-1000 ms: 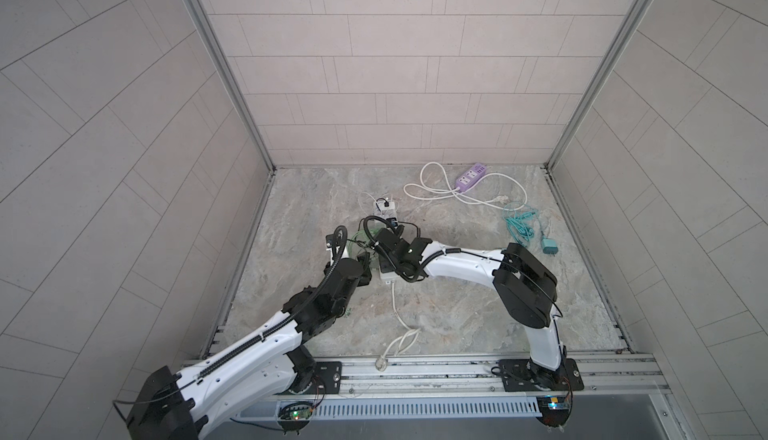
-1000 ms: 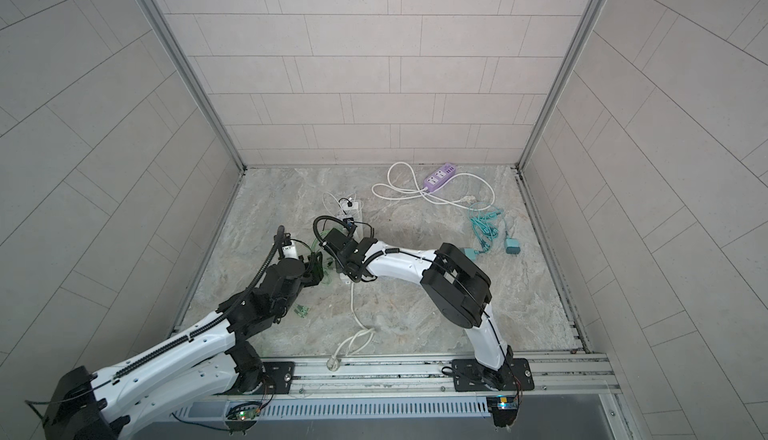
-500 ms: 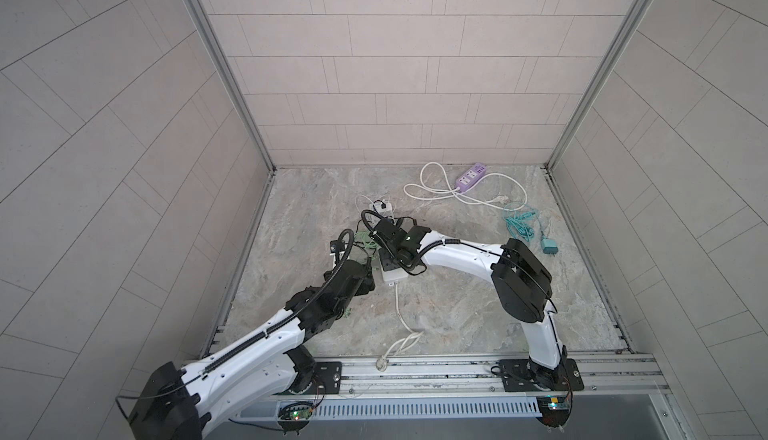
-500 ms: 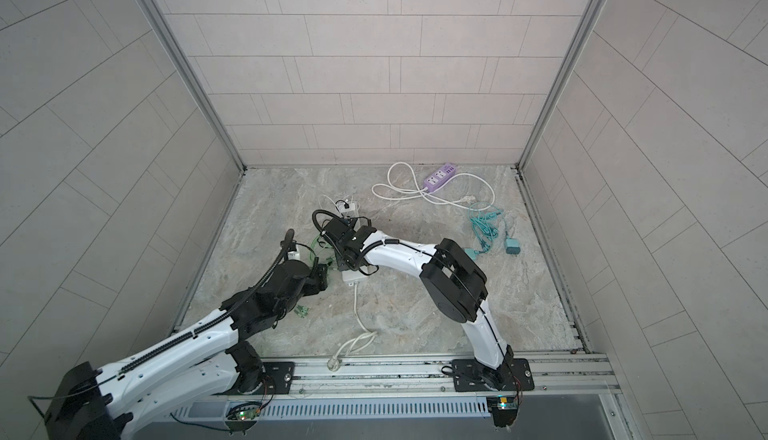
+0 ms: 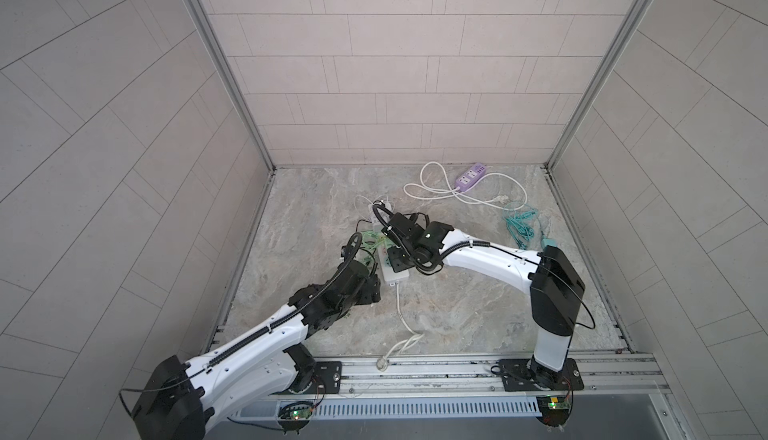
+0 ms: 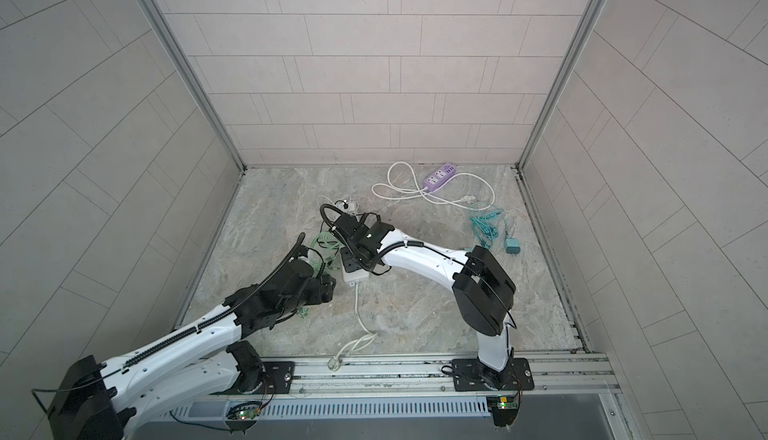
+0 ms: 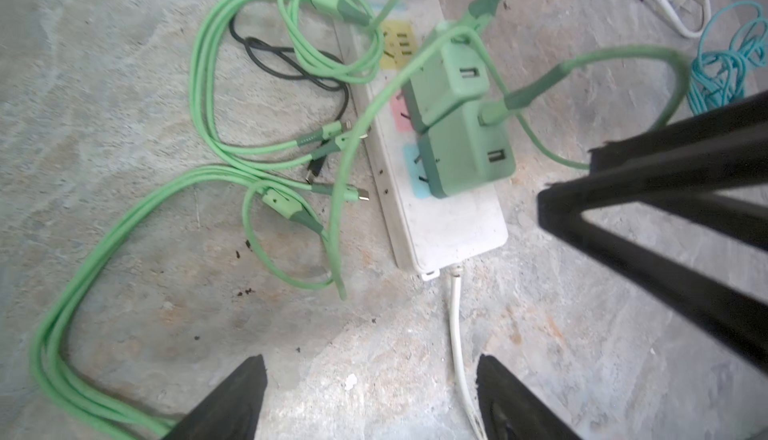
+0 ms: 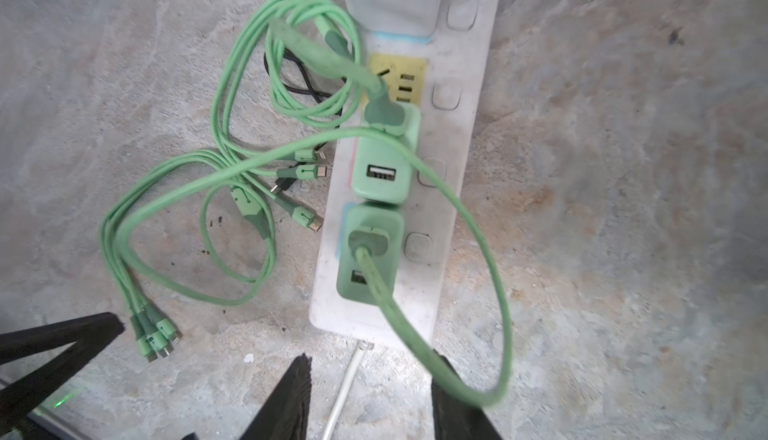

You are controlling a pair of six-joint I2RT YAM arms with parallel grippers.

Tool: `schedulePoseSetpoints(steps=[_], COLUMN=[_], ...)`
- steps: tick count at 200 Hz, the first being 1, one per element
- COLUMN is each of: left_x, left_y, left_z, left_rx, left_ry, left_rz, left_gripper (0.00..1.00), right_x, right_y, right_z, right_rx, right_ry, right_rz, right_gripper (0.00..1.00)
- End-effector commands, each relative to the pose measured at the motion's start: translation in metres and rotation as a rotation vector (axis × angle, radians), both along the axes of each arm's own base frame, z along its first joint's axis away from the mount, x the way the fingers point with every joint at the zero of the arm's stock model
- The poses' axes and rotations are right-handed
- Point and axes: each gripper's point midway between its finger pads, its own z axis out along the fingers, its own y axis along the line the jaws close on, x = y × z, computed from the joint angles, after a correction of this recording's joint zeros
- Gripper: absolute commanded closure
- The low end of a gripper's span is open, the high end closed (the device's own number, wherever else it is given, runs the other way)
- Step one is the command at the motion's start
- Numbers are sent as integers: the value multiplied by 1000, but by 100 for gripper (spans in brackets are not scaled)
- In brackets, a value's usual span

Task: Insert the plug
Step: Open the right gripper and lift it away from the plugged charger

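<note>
Two green charger plugs [image 8: 382,168] [image 8: 370,259] sit side by side in the white power strip [image 8: 449,193], each with a green cable running from it. In the left wrist view the same plugs [image 7: 446,81] [image 7: 469,151] stand upright on the strip [image 7: 449,218]. My right gripper [image 8: 370,380] hovers over the strip's near end, open and empty, and one green cable loops across one of its fingers. My left gripper [image 7: 370,375] is open and empty just short of the strip's near end. In both top views the grippers [image 5: 376,288] [image 6: 353,265] meet at the strip [image 5: 397,278].
Loose green cables [image 7: 249,126] and a black cable [image 7: 291,64] lie beside the strip. Its white cord [image 5: 401,313] runs toward the front rail. A purple power strip [image 5: 471,174] with a white cord lies at the back, with a teal cable [image 5: 519,226] and a teal charger [image 5: 549,243] at the right.
Both grippers' jaws have widened. My left gripper is still by the strip's near end. My right gripper has let go over the strip.
</note>
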Motion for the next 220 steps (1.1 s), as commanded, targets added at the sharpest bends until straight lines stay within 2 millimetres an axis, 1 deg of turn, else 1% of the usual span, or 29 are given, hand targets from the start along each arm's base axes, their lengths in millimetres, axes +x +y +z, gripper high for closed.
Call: schedulePoseSetpoints(steps=[1, 29, 41, 64, 81, 104, 107, 110, 131, 143, 161, 173, 189, 207, 220], left_x=[-21, -35, -33, -21, -10, 1, 2, 4, 13, 19, 26, 33, 42, 54, 65], left_y=[-10, -21, -22, -26, -27, -44, -46, -47, -59, -64, -70, -67, -63, -46, -34], left_z=[-4, -8, -11, -16, -20, -25, -26, -28, -36, -44, -58, -67, -81, -93, -99], left_rx=[8, 31, 60, 94, 108, 72, 70, 69, 76, 93, 117, 135, 122, 107, 54], left_ry=[55, 75, 79, 75, 66, 44, 42, 42, 53, 71, 120, 167, 205, 256, 267], left_rz=[-118, -206, -194, -165, -114, -121, -122, -122, -126, -128, -132, -119, -92, -30, 26], left_gripper=[15, 15, 15, 15, 14, 14, 14, 14, 14, 14, 14, 14, 15, 15, 21], right_x=[-9, -19, -23, -30, -35, -44, -45, -46, -53, -58, -65, -70, -75, -76, -75], right_y=[-17, -37, -48, -73, -101, -143, -148, -154, -191, -208, -225, -235, -241, -245, -246], right_z=[7, 8, 9, 11, 7, 3, 0, 2, -2, -2, 0, 1, 0, -2, -1], right_rx=[-2, 9, 15, 25, 22, 43, 38, 45, 54, 82, 124, 128, 122, 110, 108], right_ry=[-1, -10, -16, -32, -32, -38, -35, -43, -89, -105, -124, -124, -113, -104, -104], right_rz=[-13, -40, -60, -109, -163, -252, -262, -273, -352, -388, -412, -427, -427, -434, -434], right_gripper=[54, 54, 54, 54, 54, 54, 54, 54, 54, 54, 54, 54, 54, 54, 54])
